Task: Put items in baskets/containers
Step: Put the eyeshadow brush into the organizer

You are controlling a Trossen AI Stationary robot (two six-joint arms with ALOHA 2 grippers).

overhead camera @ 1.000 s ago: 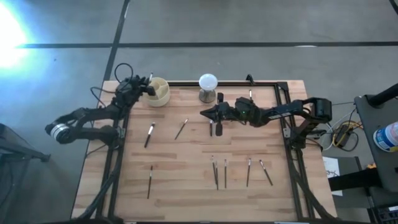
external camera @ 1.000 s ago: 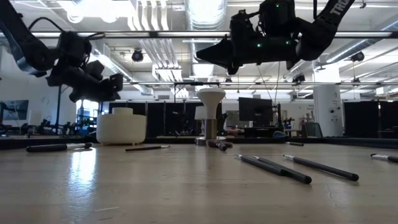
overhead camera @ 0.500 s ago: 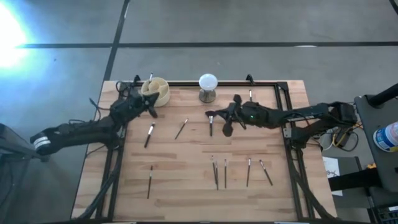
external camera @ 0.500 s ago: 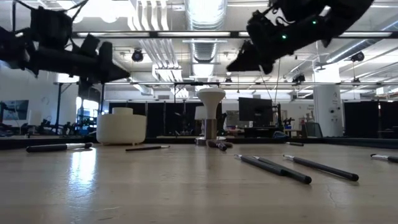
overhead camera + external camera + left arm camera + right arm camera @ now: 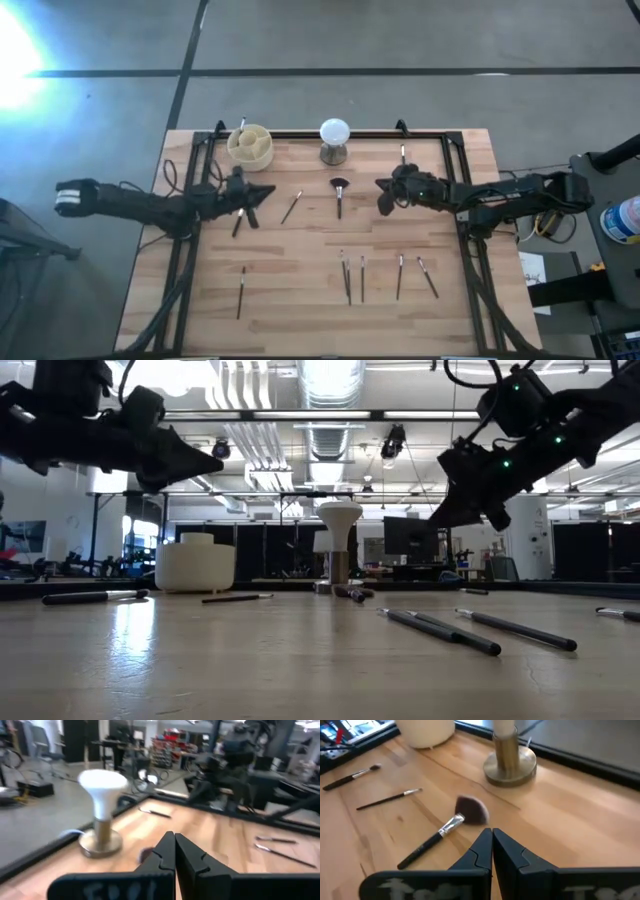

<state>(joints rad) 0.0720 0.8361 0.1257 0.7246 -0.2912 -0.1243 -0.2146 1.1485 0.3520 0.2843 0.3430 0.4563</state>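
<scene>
The cream cup [image 5: 250,145] stands near the table's far-left corner, with a thin brush [image 5: 242,124] at its far rim. Dark brushes lie flat on the wood. The fan brush [image 5: 338,196] [image 5: 440,833] is mid-table, one thin brush [image 5: 291,207] lies left of it, and another [image 5: 240,216] is partly under my left arm. Several more lie toward the near edge [image 5: 362,278]. My left gripper [image 5: 264,190] [image 5: 174,840] hovers shut, between the cup and the thin brushes. My right gripper [image 5: 381,196] [image 5: 491,836] hovers shut, right of the fan brush.
A white ball on a metallic stand [image 5: 335,140] [image 5: 510,760] sits at the far edge, between the two grippers. A lone brush [image 5: 403,152] lies by the far-right frame rail, and another [image 5: 241,290] lies near the left near edge. Black frame rails border the table.
My left gripper has left the cup, moving toward the near edge and the table's middle as the arm rose slightly. My right gripper has drawn back toward the right edge from over the fan brush, which now lies uncovered on the table.
</scene>
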